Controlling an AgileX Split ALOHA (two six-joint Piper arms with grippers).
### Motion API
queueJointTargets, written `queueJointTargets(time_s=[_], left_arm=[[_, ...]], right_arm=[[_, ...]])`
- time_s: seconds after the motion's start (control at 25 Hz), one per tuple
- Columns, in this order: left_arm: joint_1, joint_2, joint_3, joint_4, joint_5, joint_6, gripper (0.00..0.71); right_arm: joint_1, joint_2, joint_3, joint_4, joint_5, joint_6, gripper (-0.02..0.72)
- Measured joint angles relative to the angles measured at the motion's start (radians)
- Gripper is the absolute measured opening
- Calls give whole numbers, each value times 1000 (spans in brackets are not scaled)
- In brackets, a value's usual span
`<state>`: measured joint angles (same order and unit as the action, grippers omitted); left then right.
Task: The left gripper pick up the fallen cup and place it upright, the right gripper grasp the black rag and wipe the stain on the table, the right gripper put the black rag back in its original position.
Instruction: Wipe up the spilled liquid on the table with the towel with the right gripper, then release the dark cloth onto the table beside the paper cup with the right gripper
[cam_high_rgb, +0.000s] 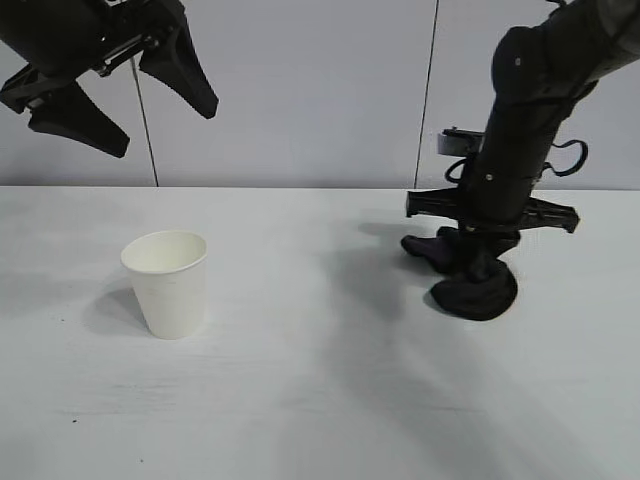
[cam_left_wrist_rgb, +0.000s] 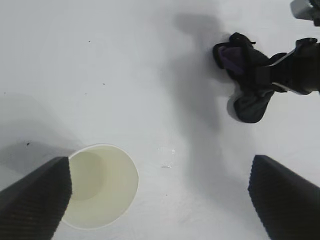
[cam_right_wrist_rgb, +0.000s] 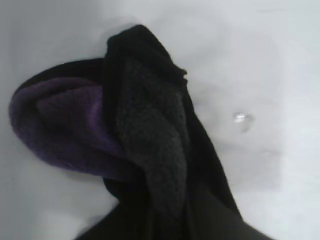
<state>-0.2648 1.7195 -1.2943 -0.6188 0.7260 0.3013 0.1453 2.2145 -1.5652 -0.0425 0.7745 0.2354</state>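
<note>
The white paper cup (cam_high_rgb: 168, 285) stands upright on the left of the white table (cam_high_rgb: 330, 410). My left gripper (cam_high_rgb: 165, 130) hangs open and empty high above it; in the left wrist view the cup (cam_left_wrist_rgb: 102, 187) sits beside one of its fingers (cam_left_wrist_rgb: 35, 197). My right gripper (cam_high_rgb: 480, 255) points down at the right, shut on the black rag (cam_high_rgb: 470, 285), which touches the table. The rag's purple patch shows in the right wrist view (cam_right_wrist_rgb: 60, 125); the fingers are dark blurs at the bottom edge. No yellowish-brown stain shows, only small clear wet specks (cam_right_wrist_rgb: 242, 120) near the rag.
A grey wall with vertical seams (cam_high_rgb: 430, 90) runs behind the table's far edge. The same wet specks (cam_left_wrist_rgb: 167, 159) lie on bare table between cup and rag. A few tiny dark specks (cam_left_wrist_rgb: 27, 144) mark the tabletop.
</note>
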Motion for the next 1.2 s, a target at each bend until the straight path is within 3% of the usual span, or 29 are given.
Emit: queueJointTargets(time_s=[0.4,0.84,0.96,1.2], left_arm=[[0,0,0,0,0,0,694],[0,0,0,0,1,0,694],[0,0,0,0,5,0,694],[0,0,0,0,15,0,694]], right_arm=[[-65,-37,9,2,86,-65,40],[-65,-174,12,93,218,-175,54],[-65,-174,13,97,231,-178,126],[-65,-174,13,96,240,-178,365]])
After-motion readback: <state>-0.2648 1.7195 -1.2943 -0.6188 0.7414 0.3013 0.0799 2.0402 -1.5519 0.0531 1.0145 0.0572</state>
